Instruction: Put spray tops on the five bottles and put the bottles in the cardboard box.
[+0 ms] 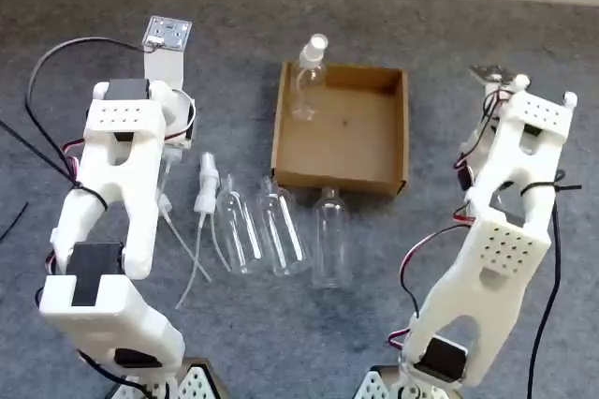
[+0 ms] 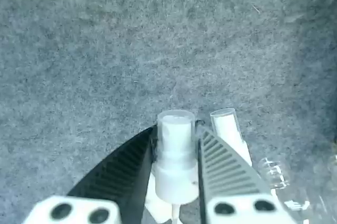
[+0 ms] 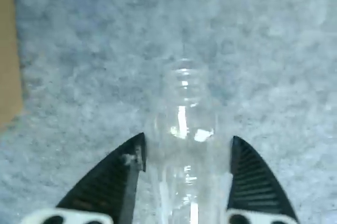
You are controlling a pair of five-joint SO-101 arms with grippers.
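Note:
My left gripper (image 2: pixel 177 128) is shut on a white spray top (image 2: pixel 175 155), held just over the grey carpet. A second spray top (image 2: pixel 226 126) lies right beside it, and shows on the table (image 1: pixel 206 182) next to the left arm (image 1: pixel 122 165). Three clear bottles (image 1: pixel 281 226) without tops lie side by side in front of the cardboard box (image 1: pixel 374 179). A bottle with a spray top (image 1: pixel 309 81) stands at the box's far left corner. My right gripper (image 3: pixel 188 141) is open, its fingers on either side of another clear, topless bottle (image 3: pixel 184 124) lying on the carpet.
The right arm (image 1: pixel 519 165) stands to the right of the box, whose brown edge (image 3: pixel 8 50) shows in the right wrist view. Thin dip tubes (image 1: pixel 192 263) trail over the carpet near the left arm. Cables hang off both arms.

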